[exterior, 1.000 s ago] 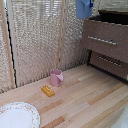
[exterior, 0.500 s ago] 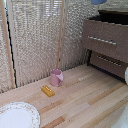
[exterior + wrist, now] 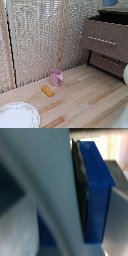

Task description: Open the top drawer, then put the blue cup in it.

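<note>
In the exterior view we see the dark brown wooden dresser's top drawer (image 3: pixel 106 40), with its long silver bar handle. Its front stands forward of the second drawer (image 3: pixel 111 62) below, so we judge it pulled out. At the picture's upper edge, above the dresser, a patch of medium-blue matte cup (image 3: pixel 110 2) shows; parts of the white arm show at the right edge. On the pale plank table (image 3: pixel 85 102) sit a pink mug (image 3: pixel 56 77), a small yellow block (image 3: pixel 48 91) and a white patterned plate (image 3: pixel 17 116), all well apart from the dresser.

In the wrist view, blurred and very close, the gripper (image 3: pixel 82 193) has a dark pad (image 3: pixel 79 188) flat against the cup's blue wall (image 3: pixel 97 183); we read the jaws as narrowed onto that wall.

We expect the cup to be light, rigid, perhaps chippable and slightly slippery, so a rim-wall pinch away from the handle suits it.
</note>
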